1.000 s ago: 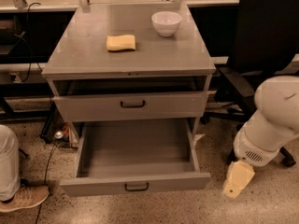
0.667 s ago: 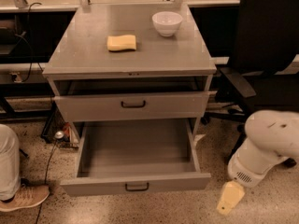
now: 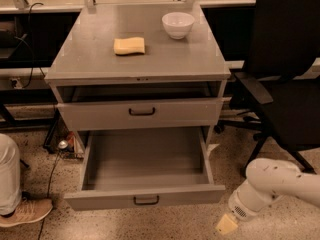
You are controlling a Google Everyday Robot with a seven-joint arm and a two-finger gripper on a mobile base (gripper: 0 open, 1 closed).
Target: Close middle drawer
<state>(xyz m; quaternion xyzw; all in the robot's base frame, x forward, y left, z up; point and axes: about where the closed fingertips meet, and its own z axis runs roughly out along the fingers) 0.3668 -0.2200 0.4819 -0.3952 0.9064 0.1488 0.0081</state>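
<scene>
While I watch through the 1 camera feed, the wide grey metal middle drawer (image 3: 145,156) with its long shallow tray stands pulled far out of the grey metal cabinet (image 3: 90,64). Its low front panel and small black bar handle (image 3: 146,200) are nearest the camera. Above it, the grey drawer with the taller front panel (image 3: 100,115) sits a little way out, with a dark gap between it and the cabinet top. On that top I see a round white bowl (image 3: 178,24) towards the back right and a yellow rectangular sponge (image 3: 129,45) to its left, the 2 apart. My robot's white arm (image 3: 280,181) shows at the lower right. Its gripper (image 3: 226,225), a pale yellowish tip, hangs low over the speckled floor (image 3: 165,224), just right of the middle drawer's front corner and not touching it. The gripper is about half open, but I cannot tell whether it has hold of anything. A black office chair (image 3: 287,74) stands right of the cabinet, and a person's tan shoe (image 3: 25,211) rests on the floor at the far left.
</scene>
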